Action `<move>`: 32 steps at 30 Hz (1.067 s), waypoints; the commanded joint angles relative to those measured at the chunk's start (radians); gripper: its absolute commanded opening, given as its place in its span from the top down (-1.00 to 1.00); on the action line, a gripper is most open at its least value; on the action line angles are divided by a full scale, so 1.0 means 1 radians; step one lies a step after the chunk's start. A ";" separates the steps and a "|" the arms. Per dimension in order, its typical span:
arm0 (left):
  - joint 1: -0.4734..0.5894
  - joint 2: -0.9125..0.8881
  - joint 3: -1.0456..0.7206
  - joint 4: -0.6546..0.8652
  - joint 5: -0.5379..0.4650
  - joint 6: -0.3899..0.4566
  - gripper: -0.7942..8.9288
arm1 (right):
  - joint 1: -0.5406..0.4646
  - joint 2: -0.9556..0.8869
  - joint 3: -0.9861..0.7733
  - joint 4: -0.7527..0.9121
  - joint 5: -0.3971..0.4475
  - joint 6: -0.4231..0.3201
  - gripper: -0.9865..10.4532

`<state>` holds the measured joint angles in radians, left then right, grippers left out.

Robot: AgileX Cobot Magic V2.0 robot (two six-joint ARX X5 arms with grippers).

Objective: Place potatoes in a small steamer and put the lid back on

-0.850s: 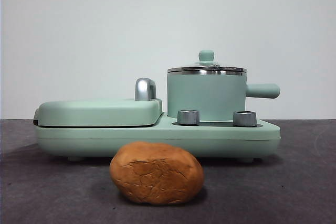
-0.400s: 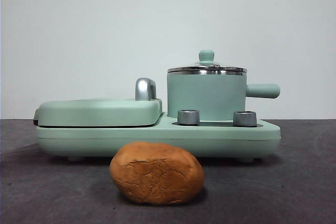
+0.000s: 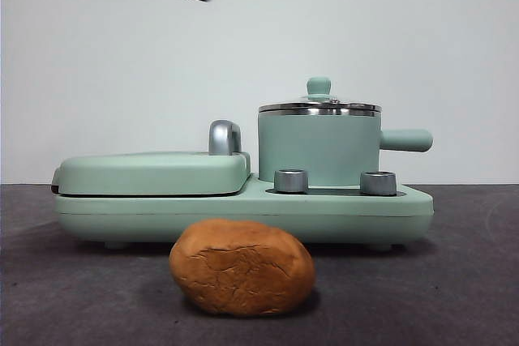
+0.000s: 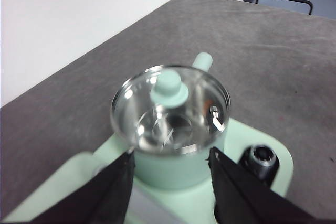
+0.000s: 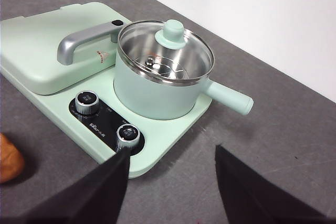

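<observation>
Glass lid (image 3: 319, 106) covers the steamer (image 3: 319, 149); left gripper (image 4: 170, 169), jaws spread above it, could miss the small knob (image 4: 169, 85).

Mint green everywhere: the small steamer (image 3: 319, 148) wears it on its wall and stubby handle, with a shiny steel rim. The lid (image 3: 319, 106) is clear glass, steel-edged, topped by a mint-green knob (image 5: 172, 32). The flat griddle cover (image 3: 152, 173) matches in mint, its handle (image 5: 84, 43) chrome. Two silvery dials (image 5: 86, 101) sit on a black panel. The bread roll (image 3: 242, 266) glows orange-brown, its skin cracked. Dark grey tabletop (image 3: 454, 297), white wall, black left gripper (image 4: 170, 182) and right gripper (image 5: 170, 182).
</observation>
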<state>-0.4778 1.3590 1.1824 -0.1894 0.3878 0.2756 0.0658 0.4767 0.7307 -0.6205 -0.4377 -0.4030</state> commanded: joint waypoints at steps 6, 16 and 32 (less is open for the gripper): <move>-0.043 0.280 0.230 0.034 -0.004 0.003 0.37 | 0.004 0.005 0.018 0.007 0.002 0.011 0.37; -0.095 0.473 0.317 0.185 -0.003 0.003 0.36 | 0.004 0.005 0.018 0.006 0.002 0.011 0.38; -0.115 0.565 0.319 0.326 -0.033 -0.108 0.19 | 0.004 0.005 0.018 0.006 0.002 0.029 0.38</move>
<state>-0.5858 1.8938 1.4708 0.1188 0.3569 0.2146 0.0658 0.4767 0.7307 -0.6205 -0.4377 -0.3882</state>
